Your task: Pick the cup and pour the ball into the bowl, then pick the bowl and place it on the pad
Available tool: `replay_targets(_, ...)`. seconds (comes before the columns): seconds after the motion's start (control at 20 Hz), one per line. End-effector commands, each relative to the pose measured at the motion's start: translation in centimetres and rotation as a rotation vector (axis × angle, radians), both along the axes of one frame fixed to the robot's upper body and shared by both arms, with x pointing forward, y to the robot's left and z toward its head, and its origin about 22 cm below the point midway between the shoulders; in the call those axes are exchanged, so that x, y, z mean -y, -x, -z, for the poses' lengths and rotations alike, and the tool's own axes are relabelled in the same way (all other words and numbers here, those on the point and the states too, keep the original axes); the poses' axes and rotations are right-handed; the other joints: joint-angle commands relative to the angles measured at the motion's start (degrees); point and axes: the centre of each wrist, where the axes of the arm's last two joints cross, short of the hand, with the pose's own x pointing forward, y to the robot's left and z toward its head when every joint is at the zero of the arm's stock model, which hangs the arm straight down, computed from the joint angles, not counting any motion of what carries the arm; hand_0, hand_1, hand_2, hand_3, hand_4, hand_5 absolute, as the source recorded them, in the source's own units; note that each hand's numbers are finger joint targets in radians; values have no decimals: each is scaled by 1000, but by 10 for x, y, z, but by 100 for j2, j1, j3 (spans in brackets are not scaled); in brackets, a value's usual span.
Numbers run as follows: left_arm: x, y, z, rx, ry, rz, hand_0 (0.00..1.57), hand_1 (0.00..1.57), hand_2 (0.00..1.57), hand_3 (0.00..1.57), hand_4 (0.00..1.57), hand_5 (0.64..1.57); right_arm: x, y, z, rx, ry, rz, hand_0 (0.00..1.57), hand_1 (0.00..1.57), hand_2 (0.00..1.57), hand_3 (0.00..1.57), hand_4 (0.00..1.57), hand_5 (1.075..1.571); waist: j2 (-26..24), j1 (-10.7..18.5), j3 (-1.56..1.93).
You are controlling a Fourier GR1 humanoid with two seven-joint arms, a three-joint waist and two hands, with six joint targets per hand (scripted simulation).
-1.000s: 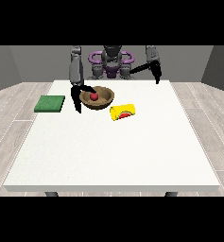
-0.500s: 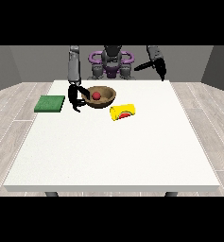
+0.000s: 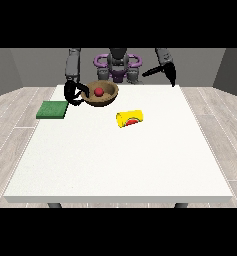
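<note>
One hand (image 3: 74, 93), fingers curled on the bowl (image 3: 101, 94); pad (image 3: 53, 109) beside.

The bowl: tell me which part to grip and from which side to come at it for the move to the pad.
Grip the bowl by its rim on the side toward the green pad, the view's left. The bowl sits upright and open with the red ball inside, so a rim hold should keep it level. The hand at the view's left is already at that edge, and the pad lies just beyond.
</note>
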Motion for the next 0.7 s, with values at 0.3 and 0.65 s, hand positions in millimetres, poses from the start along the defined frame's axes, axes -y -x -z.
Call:
replay_targets(0.3, -13, -2, -11, 44, -14, -8, 0, 0, 0, 0, 0, 1569, 98, -3, -54, 53, -40, 67, 1571, 1571, 1571, 1571, 1058, 1559, 244, 4, 11)
replay_targets(0.65, -5, 12, 14, 83, -2, -25, 0, 0, 0, 0, 0, 1565, 159, 23, -60, 84, -93, 73, 1571, 1571, 1571, 1571, 1074, 1563, 476, -175, 10)
